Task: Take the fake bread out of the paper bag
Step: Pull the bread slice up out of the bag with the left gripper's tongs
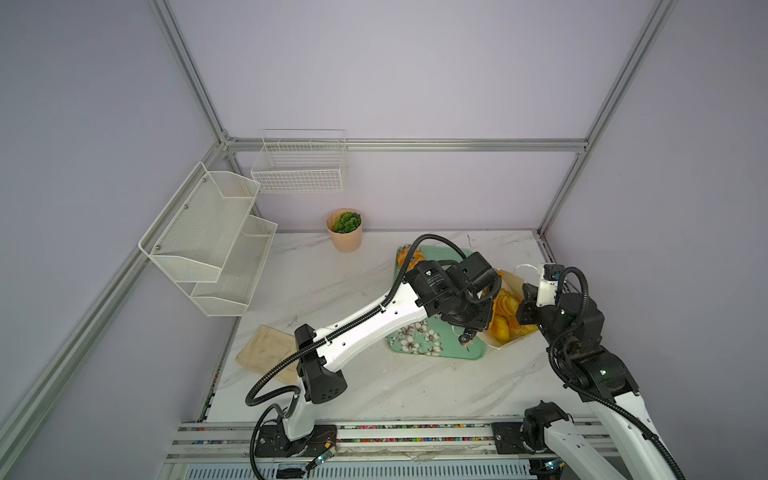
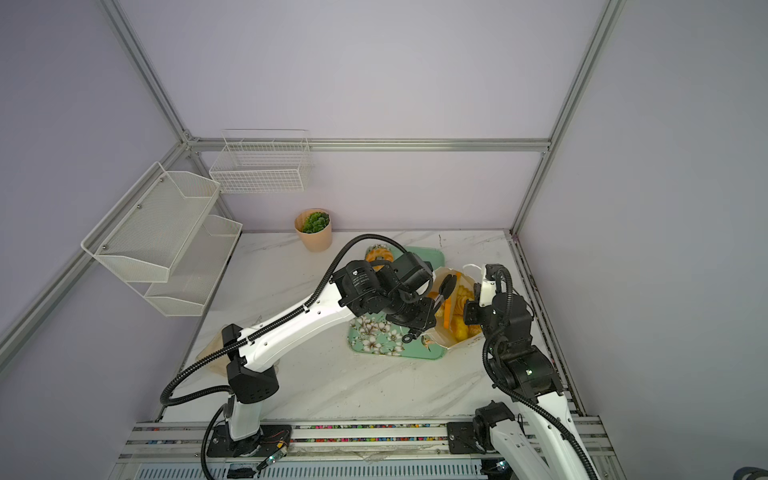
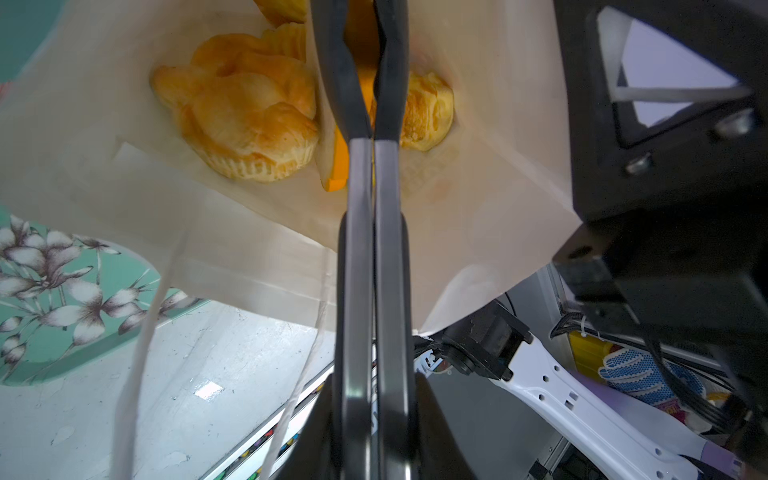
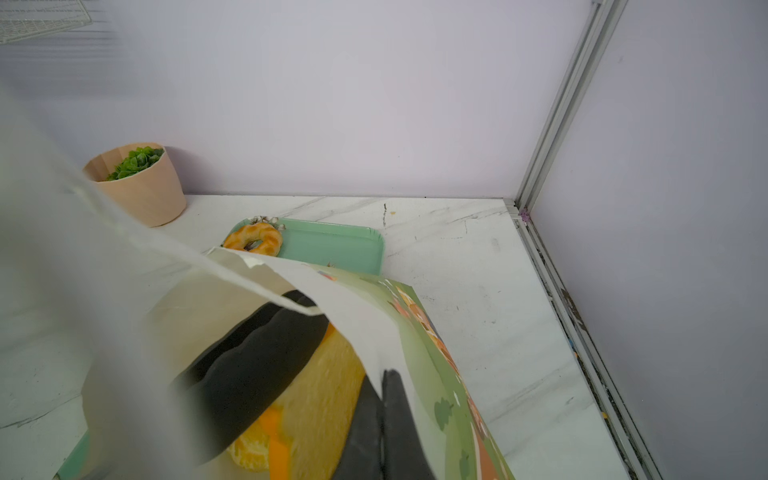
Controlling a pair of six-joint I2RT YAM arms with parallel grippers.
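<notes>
On the paper bag (image 4: pixel 415 345), orange-green print, perhaps lettering, is unreadable.

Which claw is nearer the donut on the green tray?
Left. The left claw grips toast inside the paper bag near the donut; the right claw pinches the bag's far rim.

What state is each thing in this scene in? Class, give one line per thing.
left end effector: shut on the toast slice, inside the paper bag
right end effector: shut on the paper bag's rim
paper bag: mouth open
toast slice: gripped, not yet out of the bag
loaves: loose in the bag
ring donut: out, lying on the tray
tray: lying flat
plant pot: upright
</notes>
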